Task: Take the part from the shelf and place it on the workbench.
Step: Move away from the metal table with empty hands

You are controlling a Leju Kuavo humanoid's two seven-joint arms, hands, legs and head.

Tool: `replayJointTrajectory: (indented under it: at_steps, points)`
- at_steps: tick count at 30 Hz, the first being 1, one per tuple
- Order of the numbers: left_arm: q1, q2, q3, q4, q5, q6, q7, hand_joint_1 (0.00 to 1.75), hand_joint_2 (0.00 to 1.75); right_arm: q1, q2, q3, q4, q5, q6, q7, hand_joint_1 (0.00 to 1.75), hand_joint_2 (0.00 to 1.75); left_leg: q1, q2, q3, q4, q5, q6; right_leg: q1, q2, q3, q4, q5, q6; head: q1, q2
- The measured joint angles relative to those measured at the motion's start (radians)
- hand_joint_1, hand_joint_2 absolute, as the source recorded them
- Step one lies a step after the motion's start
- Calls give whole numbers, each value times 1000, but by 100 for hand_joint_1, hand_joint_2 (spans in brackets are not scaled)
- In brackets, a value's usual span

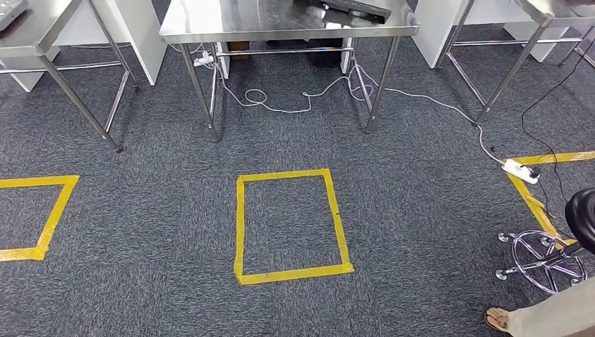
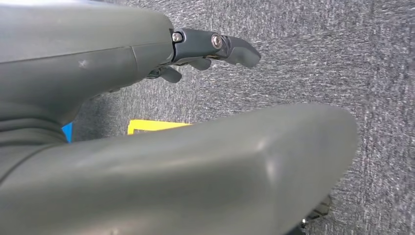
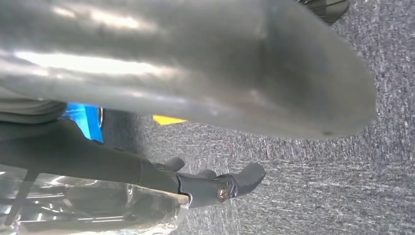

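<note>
Our right hand (image 3: 205, 183) is open beside a clear bagged part (image 3: 93, 205), our left hand (image 2: 205, 54) hangs spread and empty; carrying it to the workbench (image 1: 281, 21) remains.

Rough grey carpet (image 1: 168, 210), shiny steel workbench (image 1: 281, 21)

My right hand (image 3: 215, 183) is hanging open beside a clear bag (image 3: 88, 205) whose contents are blurring past telling. The frame edge is cutting off a person's foot (image 1: 498, 321).

Taped square (image 1: 291, 225) before steel table (image 1: 288, 24).
</note>
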Motion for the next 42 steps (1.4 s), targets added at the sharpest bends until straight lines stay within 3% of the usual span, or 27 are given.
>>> replayJointTrajectory:
  at_steps: [6, 9, 11, 13, 15, 16, 18, 19, 21, 24, 26, 28, 29, 30, 31, 33, 34, 35, 37, 39, 41, 42]
  points:
    - [-1, 0, 0, 0, 2, 4, 0, 0, 0, 0, 4, -27, 0, -27, 3, -15, 0, 0, -7, 1, -7, 6, 4, 13, -11, 1, -5, -2, 9, 14, 0, 0]
    - [-1, -1, 0, 0, 2, 6, 0, 0, 0, -1, 5, -32, 0, -28, 3, -15, 0, 0, 0, 6, -9, -5, 15, 28, -11, 3, -11, 7, 6, 23, 0, 0]
    - [-1, -3, 0, 0, 2, 6, 0, 0, 0, -2, 5, -37, 0, -29, 4, -15, 0, 0, 8, 16, -12, -15, 24, 39, -10, 7, -47, 77, -33, 21, 5, 0]
    - [-1, -4, 0, 1, 2, 5, 2, 0, 0, -1, 4, -42, 0, -31, 9, -13, 0, 0, 10, 27, -19, -15, 26, 40, -14, 10, -117, 211, -94, 17, 10, 0]
    - [-1, -5, 0, 1, 2, 3, 3, 0, 0, 1, 3, -45, 0, -34, 15, -10, 0, 0, 11, 40, -23, -14, 28, 38, -21, 11, -160, 295, -116, 27, 12, 0]
    - [-1, -5, 0, 1, 2, 2, 3, 0, 0, 3, 3, -47, 0, -34, 16, -9, 0, 0, 12, 47, -23, -14, 28, 35, -25, 10, -153, 281, -102, 37, 13, 0]
    - [-1, -7, 0, 1, 2, 1, 4, 0, 0, 3, 1, -49, 0, -35, 18, -9, 0, 0, 16, 62, -21, -10, 27, 24, -34, -10, -89, 149, -40, 63, 14, 0]
    - [-1, -7, 0, 1, 2, 0, 4, 0, 0, 2, 2, -50, 0, -35, 19, -8, 0, 0, 16, 70, -20, -8, 24, 16, -35, -26, -59, 82, -12, 69, 15, 0]
    - [-2, -6, 0, 1, 2, -2, 4, 0, 0, -1, 3, -51, 0, -37, 21, -6, 0, 0, 14, 83, -18, -2, 20, -1, -31, -42, -34, 18, 14, 57, 12, 0]
    - [-5, -6, 0, 2, 2, -6, 5, 0, 0, 1, 1, -53, 0, -40, 22, -2, 0, 0, 22, 94, -15, 1, 15, -19, -26, -16, -40, 19, 21, 24, 7, 0]
    - [-5, -6, 0, 2, 2, -9, 8, 0, 0, 1, 1, -55, 0, -43, 22, -2, 0, 0, 30, 59, -36, 53, -29, -27, -28, 3, -40, 18, 29, 9, 5, 0]
    - [-4, -6, 0, 2, 2, -10, 12, 0, 0, 0, 1, -57, 0, -45, 22, -2, 0, 0, 31, 12, -91, 182, -105, -30, -23, 22, -43, 19, 35, -1, 3, 0]
    - [-2, -6, 0, 2, 2, -10, 13, 0, 0, 1, 2, -58, 0, -46, 22, -3, 0, 0, 31, 2, -121, 249, -133, -29, -19, 34, -45, 19, 37, -4, 3, 0]
    - [-2, -6, 0, 2, 2, -11, 14, 0, 0, 1, 2, -60, 0, -47, 22, -3, 0, 0, 31, -2, -140, 289, -140, -27, -14, 46, -47, 19, 38, -5, 2, 0]
    - [-1, -6, 0, 2, 2, -12, 14, 0, 0, 2, 2, -62, 0, -48, 22, -3, 0, 0, 29, -5, -142, 291, -128, -21, -9, 59, -46, 19, 38, -6, 2, 0]
    - [-1, -6, 0, 2, 2, -13, 12, 0, 0, 2, 2, -66, 0, -50, 22, -2, 0, 0, 25, -23, -97, 190, -56, 0, -1, 88, -43, 19, 39, -7, 2, 0]
    - [-1, -5, 0, 2, 2, -14, 12, 0, 0, 1, 4, -68, 0, -52, 21, -1, 0, 0, 23, -48, -66, 124, -25, 14, 1, 100, -42, 19, 39, -6, 4, 0]
    - [0, -4, 0, 2, 2, -15, 11, 0, 0, 0, 7, -69, 0, -53, 21, 0, 0, 0, 21, -72, -42, 72, -3, 27, 3, 112, -42, 20, 39, -5, 6, 0]
    - [-1, -3, 0, 2, 1, -15, 9, 0, 0, -2, 11, -70, 0, -54, 20, 3, 0, 0, 14, -94, -23, 29, 3, 42, -2, 132, -51, 21, 42, 0, 4, 0]
    - [-5, -5, 0, 3, 1, -16, 8, 0, 0, -2, 12, -72, 0, -54, 19, 4, 0, 0, 12, -70, -16, 9, 7, 42, -4, 145, -64, 22, 46, 8, -3, 0]
    - [-8, -8, 0, 3, 1, -18, 6, 0, 0, -3, 12, -74, 0, -55, 18, 6, 0, 0, 18, -42, -11, -11, 15, 37, 1, 109, -90, 61, 24, 9, 0, 0]
    - [-7, -10, 0, 3, 1, -20, 5, 0, 0, -5, 11, -75, 0, -55, 17, 7, 0, 0, 20, -26, -9, -18, 18, 34, 2, 80, -115, 111, -2, 7, 4, 0]
